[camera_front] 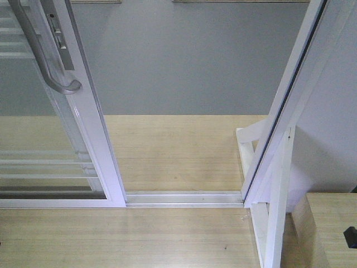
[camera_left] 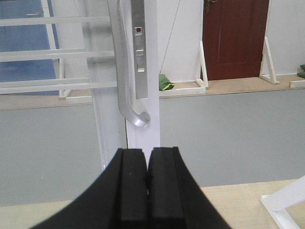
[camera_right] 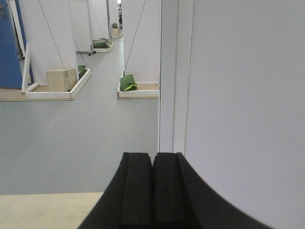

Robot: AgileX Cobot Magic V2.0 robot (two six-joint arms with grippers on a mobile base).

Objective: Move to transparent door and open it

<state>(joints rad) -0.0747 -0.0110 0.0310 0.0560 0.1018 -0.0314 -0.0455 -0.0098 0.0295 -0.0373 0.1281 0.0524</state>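
The transparent door [camera_left: 143,124] stands slid to the left of the doorway, its curved grey handle [camera_left: 125,76] just above and beyond the left fingers [camera_left: 136,186], pressed together empty, as are the right fingers [camera_right: 138,188].

The light wooden floor [camera_front: 178,162] meets a smooth grey floor [camera_front: 184,61] beyond the metal floor track [camera_front: 184,199]. Far off stand tall white walls [camera_right: 47,33], a dark red wooden door [camera_left: 233,38], and a green bag [camera_right: 127,83].
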